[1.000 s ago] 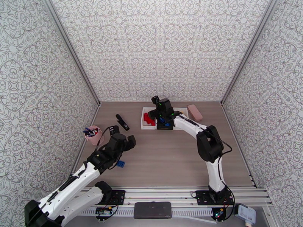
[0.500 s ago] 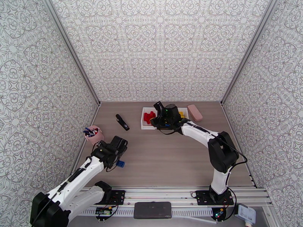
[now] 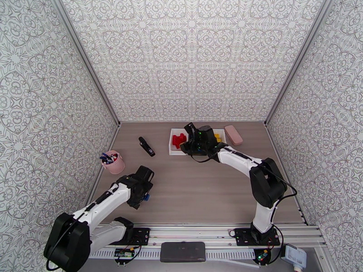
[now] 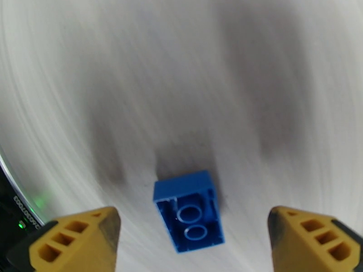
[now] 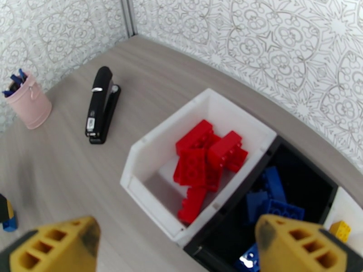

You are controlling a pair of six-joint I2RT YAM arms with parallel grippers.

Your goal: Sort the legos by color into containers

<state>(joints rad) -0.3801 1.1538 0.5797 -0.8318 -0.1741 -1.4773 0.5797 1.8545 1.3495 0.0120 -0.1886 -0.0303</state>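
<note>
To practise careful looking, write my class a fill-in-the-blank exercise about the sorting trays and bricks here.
The rectangular white plastic tray nearest the black stapler holds only ___ studded bricks.
The black plastic tray holds ___ studded bricks.
The loose blue brick below the left gripper lies hollow side ___.
Missing words: red, blue, up.

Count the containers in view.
3, in a row at the far edge: white container with red legos, black container with blue legos, second white container with a yellow lego, partly cut off.
</note>
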